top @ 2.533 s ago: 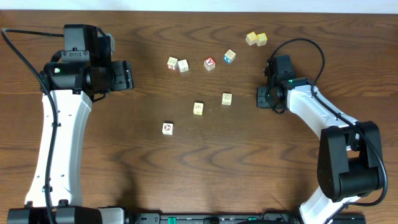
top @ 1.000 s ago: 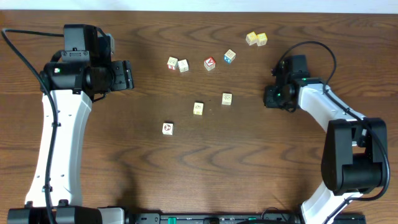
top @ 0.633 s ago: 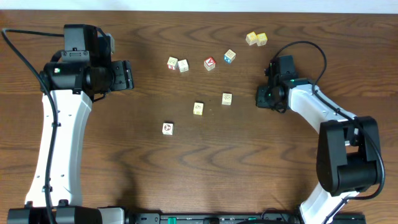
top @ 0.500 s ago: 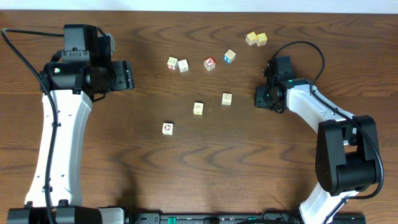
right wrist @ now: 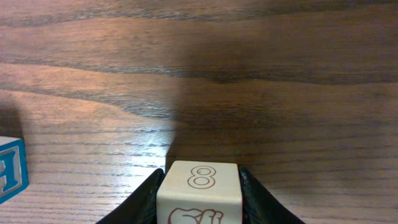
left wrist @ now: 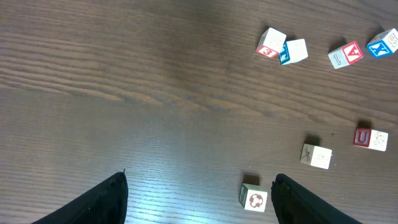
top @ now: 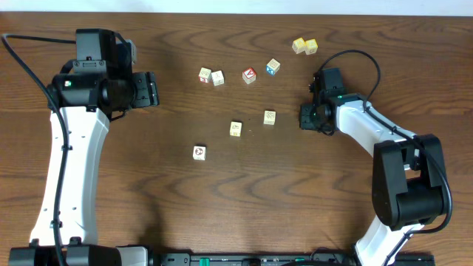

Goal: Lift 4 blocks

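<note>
A dark wood bench (top: pixel 244 199) carries scattered small blocks. From overhead the left gripper (top: pixel 151 90) sits well left of them. Its wrist view shows its fingers (left wrist: pixel 106 199) spread wide with nothing between. The right gripper (top: pixel 304 117) lies near the U block (top: pixel 270 117) but apart from it.

Only the right wrist view shows the 8 block (right wrist: pixel 199 193). It is cream, with an outlined reddish-brown "8" and part of a figure under it, and the gripper is closed against both its sides. Overhead, the gripper hides it. At the left edge of that wrist view is part of a blue-lettered block (right wrist: pixel 11 169), its letter cut off.

The ring block (top: pixel 199 152) lies toward the front. The mid block (top: pixel 236 128) is between it and the U block, and all three are apart.

The left wrist view adds faces that the overhead view does not resolve:
- a red "U" on the side of the U block
- a blue "X" on the X block (left wrist: pixel 382 42)
- a red A-like letter on the red block (left wrist: pixel 345 55)

A touching pair (top: pixel 211 76) sits left of these two. Two yellow blocks (top: pixel 304 46), also touching, appear overhead only.
</note>
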